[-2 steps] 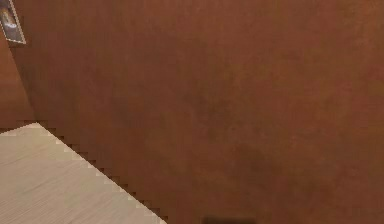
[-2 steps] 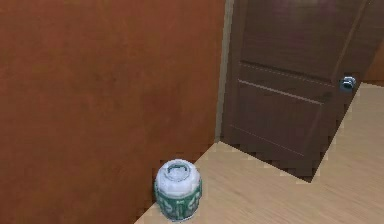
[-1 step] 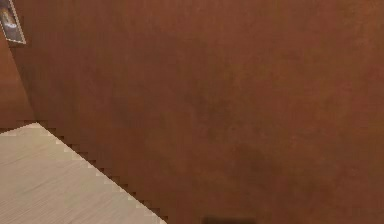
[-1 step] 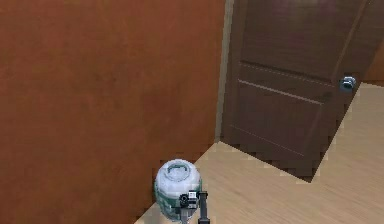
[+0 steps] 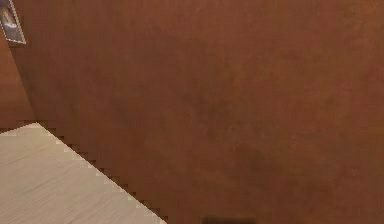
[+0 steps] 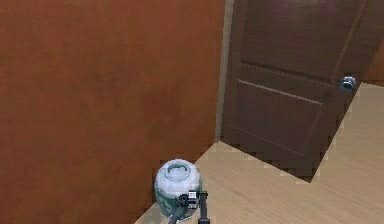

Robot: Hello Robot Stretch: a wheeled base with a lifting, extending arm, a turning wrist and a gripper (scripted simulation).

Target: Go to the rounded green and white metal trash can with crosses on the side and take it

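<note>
Trash can (image 6: 176, 182): rounded, white with a green tint, on the wood floor (image 6: 262, 188) against the red-brown wall (image 6: 100, 90), down and left of the dark door (image 6: 285, 80). Gripper (image 6: 183, 203) is at the can's near side, also down-left of the door. Can't tell the gripper's state or whether it holds anything. Forward view: brown wall panel (image 5: 220, 110), small framed picture (image 5: 12, 24).

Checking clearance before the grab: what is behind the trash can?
Behind the trash can stands the reddish-brown wall, with pale wood floor beside it. The can covers where wall meets floor behind it.
</note>
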